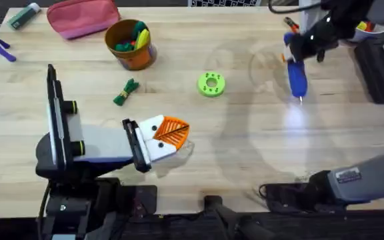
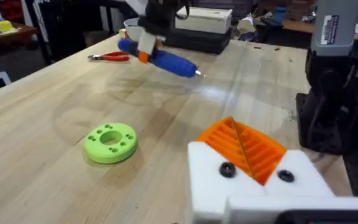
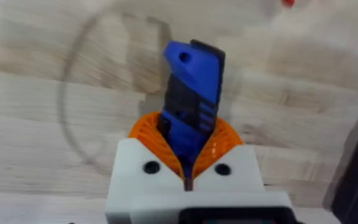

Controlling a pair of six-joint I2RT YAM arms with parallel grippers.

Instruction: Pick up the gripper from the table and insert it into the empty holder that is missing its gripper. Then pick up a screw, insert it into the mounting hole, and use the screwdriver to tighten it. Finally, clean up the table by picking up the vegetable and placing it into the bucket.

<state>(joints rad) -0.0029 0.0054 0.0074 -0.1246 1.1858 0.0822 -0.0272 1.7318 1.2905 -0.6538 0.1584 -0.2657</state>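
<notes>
My right gripper [image 1: 295,51] is shut on the blue screwdriver [image 1: 297,77] at the far right of the table. It holds the tool tilted above the wood, metal tip toward the near side. The right wrist view has the screwdriver [image 3: 191,93] clamped between orange pads [image 3: 148,134]. My left gripper [image 1: 171,135] rests shut near the front centre. Both white holders [image 2: 253,186] carry orange ribbed gripper tips [image 2: 244,146] and dark screw heads [image 2: 227,169]. The dark-green vegetable [image 1: 127,92] lies left of centre. Behind it stands the orange-brown bucket [image 1: 133,55].
A green round disc [image 1: 211,84] lies mid-table, also near my left gripper in the left wrist view [image 2: 110,142]. Red-handled pliers [image 2: 110,57] lie at the far right. A pink pouch [image 1: 82,17] and markers [image 1: 24,16] sit at the back left.
</notes>
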